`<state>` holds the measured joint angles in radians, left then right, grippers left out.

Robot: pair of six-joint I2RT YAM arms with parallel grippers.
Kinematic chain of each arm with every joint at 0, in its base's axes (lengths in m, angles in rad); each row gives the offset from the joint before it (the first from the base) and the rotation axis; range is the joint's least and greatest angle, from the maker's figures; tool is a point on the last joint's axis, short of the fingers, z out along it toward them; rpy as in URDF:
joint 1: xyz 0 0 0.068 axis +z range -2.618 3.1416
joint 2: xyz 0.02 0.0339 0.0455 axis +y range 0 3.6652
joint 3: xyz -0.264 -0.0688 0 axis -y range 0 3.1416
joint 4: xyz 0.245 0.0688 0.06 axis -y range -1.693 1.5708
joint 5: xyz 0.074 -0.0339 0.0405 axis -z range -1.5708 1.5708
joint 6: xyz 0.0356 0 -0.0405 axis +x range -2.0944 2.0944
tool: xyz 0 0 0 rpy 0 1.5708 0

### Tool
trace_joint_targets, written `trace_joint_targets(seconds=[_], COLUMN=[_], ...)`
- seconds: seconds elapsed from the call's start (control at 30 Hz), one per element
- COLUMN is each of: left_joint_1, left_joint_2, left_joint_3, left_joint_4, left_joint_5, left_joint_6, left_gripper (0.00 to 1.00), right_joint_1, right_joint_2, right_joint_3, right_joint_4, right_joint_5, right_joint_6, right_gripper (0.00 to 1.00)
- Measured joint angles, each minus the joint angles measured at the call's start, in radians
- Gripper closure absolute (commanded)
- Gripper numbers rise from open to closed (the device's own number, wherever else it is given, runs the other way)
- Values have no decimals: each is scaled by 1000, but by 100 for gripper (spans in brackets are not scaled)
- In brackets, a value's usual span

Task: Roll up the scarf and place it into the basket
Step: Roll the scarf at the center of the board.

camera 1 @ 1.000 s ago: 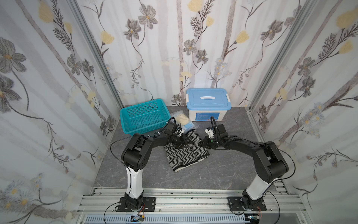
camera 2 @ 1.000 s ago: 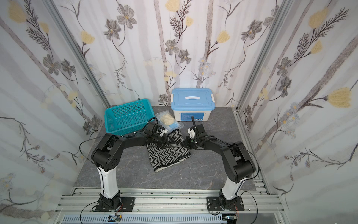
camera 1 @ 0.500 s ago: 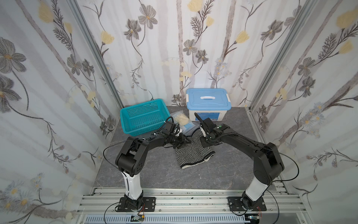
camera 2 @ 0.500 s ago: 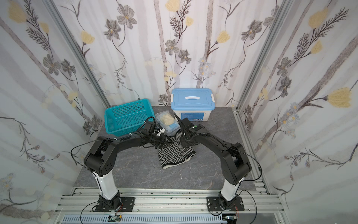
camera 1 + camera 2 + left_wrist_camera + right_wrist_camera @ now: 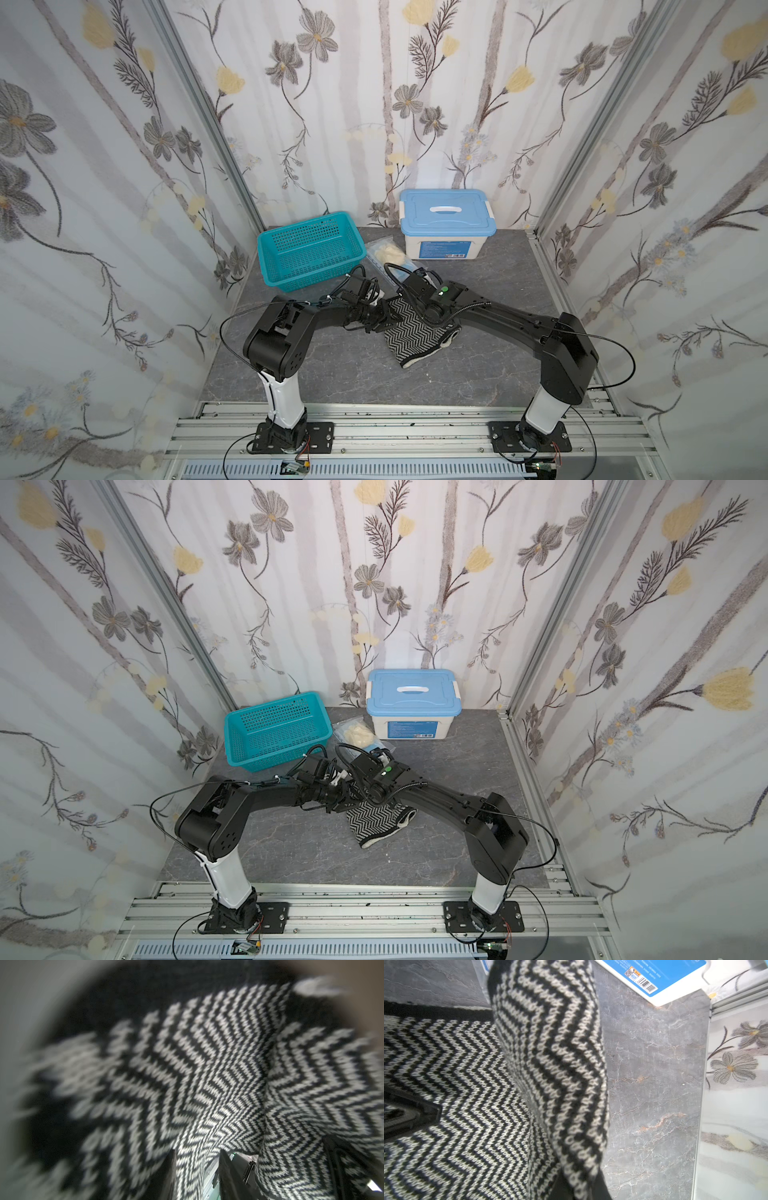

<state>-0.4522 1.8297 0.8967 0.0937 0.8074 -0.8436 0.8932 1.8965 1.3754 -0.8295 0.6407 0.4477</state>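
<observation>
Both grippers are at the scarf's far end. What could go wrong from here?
The left gripper has only a narrow fold of the scarf between its fingers; it may slip out.
The scarf's near end lies flat and loose on the table, so the roll may come out slack.
The clear bag lies just beyond the scarf's far end, beside the basket; it could get swept along.

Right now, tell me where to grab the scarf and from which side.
I'd take the scarf at its near, cream-edged end, coming from above on the robot's side. That end lies flat and uncovered on the table; the far end is raised off it.
</observation>
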Motion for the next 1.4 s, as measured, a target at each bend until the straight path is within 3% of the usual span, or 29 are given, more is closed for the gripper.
trace_joint_targets(seconds=[0.43,0.67,0.87,1.07,1.4], left_joint_1=[82,203,272,290,148], left_joint_2=[-16,-48,-145,-100,87], left_joint_3=[-54,-88,82,199,478], left_joint_4=[122,122,-114,-229,-229], left_joint_5=[55,80,92,190,325], left_joint_6=[-60,-92,74,150,155], left_gripper=[70,68,64,64,63], right_joint_1=[121,206,244,248,238], right_joint_2=[126,225,306,299,235], right_joint_3=[-11,21,45,-3,-119], right_joint_4=[64,56,37,129,281], right_joint_5=[153,232,254,223,135], right_joint_6=[26,49,90,93,74], right_gripper=[100,100,100,100,100])
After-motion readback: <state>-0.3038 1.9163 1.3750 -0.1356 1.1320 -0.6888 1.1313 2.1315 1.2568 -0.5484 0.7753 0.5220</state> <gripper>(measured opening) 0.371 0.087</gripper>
